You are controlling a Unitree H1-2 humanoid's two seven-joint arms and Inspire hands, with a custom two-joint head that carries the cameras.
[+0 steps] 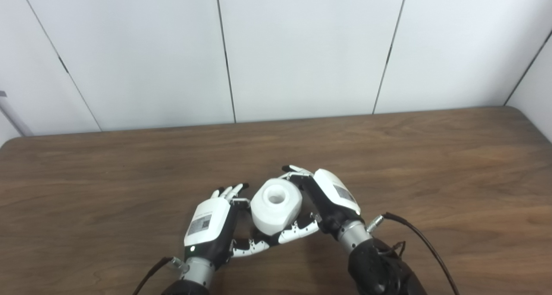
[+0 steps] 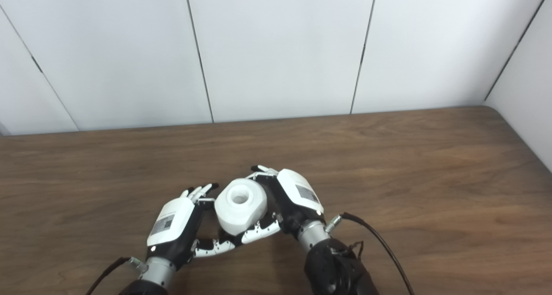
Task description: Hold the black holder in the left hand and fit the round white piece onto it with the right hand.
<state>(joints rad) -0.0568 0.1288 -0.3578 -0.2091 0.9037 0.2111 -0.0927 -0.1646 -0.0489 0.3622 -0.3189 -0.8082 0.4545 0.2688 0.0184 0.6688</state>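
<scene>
Above the table (image 1: pixel 431 157), your right hand (image 1: pixel 327 200) is gripping the white piece (image 1: pixel 276 206) by its sides; your left hand (image 1: pixel 209 226) is cupping beside it, holder unseen; it is looking rigid, smooth, probably slippery.

We cannot see any black holder: the round white piece (image 1: pixel 276 205) and both hands cover that spot. Both forearms are cut by the bottom edge.

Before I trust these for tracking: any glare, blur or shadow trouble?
Left eye view: sharp, even light, the round white piece nearly washed out, soft shadow under the right hand. Right eye view: equally sharp; black holder not discernible beside the left hand.
</scene>
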